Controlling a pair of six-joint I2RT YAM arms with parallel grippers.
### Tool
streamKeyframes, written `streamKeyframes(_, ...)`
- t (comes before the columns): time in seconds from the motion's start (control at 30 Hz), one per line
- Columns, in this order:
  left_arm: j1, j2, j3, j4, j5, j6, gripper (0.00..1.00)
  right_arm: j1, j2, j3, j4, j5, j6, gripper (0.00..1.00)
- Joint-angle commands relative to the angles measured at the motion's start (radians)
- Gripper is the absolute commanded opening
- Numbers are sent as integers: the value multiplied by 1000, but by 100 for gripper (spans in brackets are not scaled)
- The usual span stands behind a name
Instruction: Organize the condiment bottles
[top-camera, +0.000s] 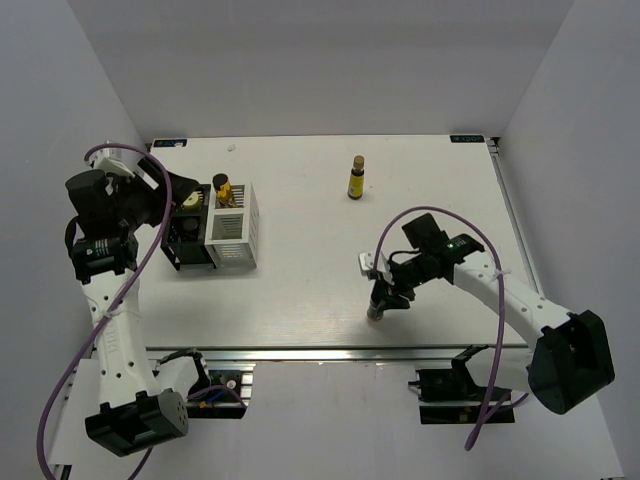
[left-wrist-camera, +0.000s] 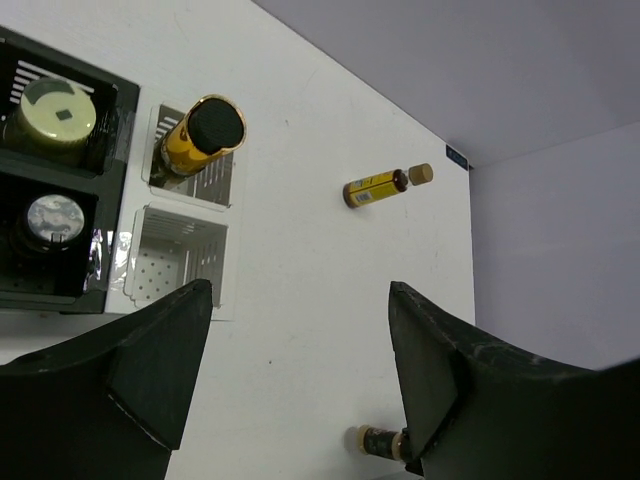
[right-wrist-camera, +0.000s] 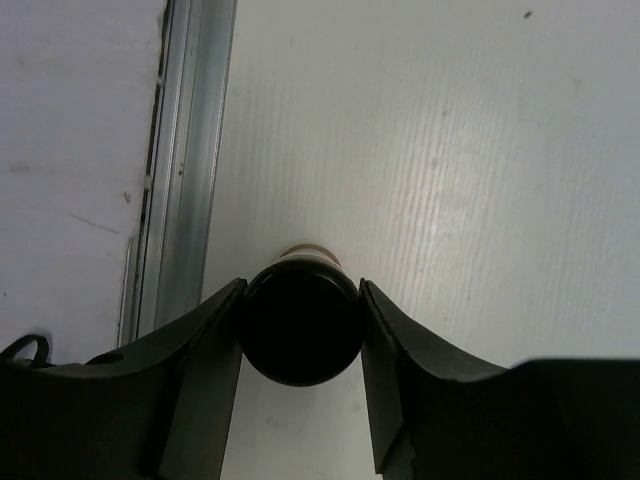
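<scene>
Right gripper is clamping snugly on the black-capped dark bottle, lower middle of frame; left gripper is hanging wide open, holding nothing.

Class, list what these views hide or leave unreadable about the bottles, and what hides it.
Right wrist view: the gripped bottle, body hidden under its black cap.
Left wrist view: a dark bottle, mostly behind the left gripper.
Top view: the yellow bottle, label too small to read.

Bright even overhead light, soft shadows, near jaws blurred
</scene>
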Motion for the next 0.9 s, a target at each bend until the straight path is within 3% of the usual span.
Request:
streamKeyframes(0.0,1,-26,70,43,21,4,81,38,35,166,77,-111,128,0)
streamKeyframes(0.13,3,-62,88,147,27,-17,82,140,173,376,311,-141,433,0)
streamKeyframes(0.27,1,-113,110,219,-25,-31,84,230,416,634,491,-105,787,0)
streamKeyframes(0.33,1,-125,113,228,-42,-35,84,273,518,764,547,-99,875,0)
streamKeyframes(0.47,1,-167,98,259,-79,-32,84,330,855,1277,551,-88,1061,0)
streamKeyframes(0.57,3,-202,82,271,-111,-34,85,362,1027,1525,605,-59,1208,0)
streamKeyframes(0.7,3,-227,81,250,-140,-28,85,413,1072,1507,845,23,1280,0)
streamKeyframes(0.87,1,-268,59,251,-192,-14,87,456,1149,1545,973,117,1340,0)
